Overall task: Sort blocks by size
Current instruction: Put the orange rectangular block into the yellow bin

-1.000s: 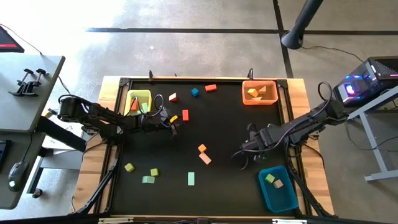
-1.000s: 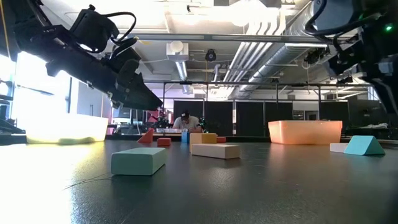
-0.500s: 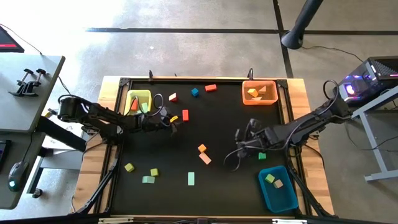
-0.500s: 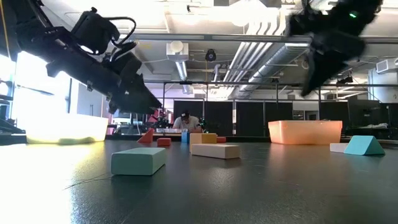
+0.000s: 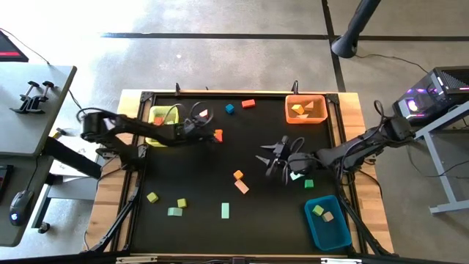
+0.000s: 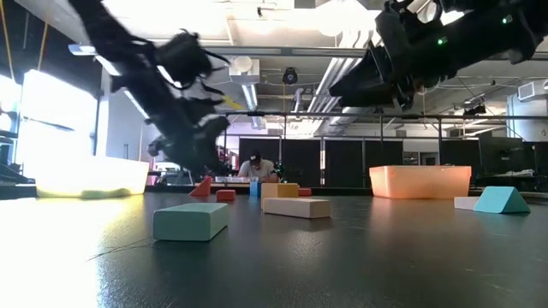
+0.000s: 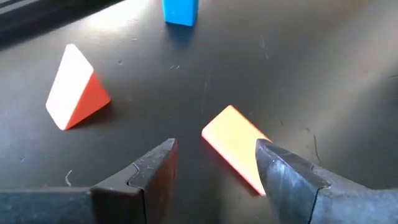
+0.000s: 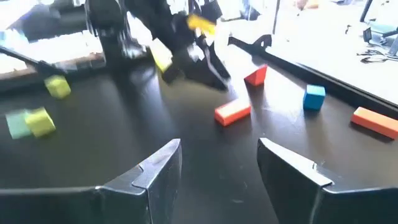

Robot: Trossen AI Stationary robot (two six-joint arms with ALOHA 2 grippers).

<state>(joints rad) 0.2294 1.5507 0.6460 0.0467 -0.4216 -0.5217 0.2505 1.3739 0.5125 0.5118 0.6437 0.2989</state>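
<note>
A few blocks [image 5: 297, 108] sit in the bins [image 5: 327, 223], most lie scattered on the desk [image 5: 249, 147], while the left pincer [image 5: 207, 134] and right pincer [image 5: 268, 155] hover open-jawed, holding nothing.

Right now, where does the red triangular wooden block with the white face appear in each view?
High view: the red triangular wooden block lies near the table's back edge, left of centre.
Low view: left of centre, far back.
Left wrist view: on the mat, large and close.
Right wrist view: far across the mat.
Shared landmark: the small blue cube nearby.
</note>
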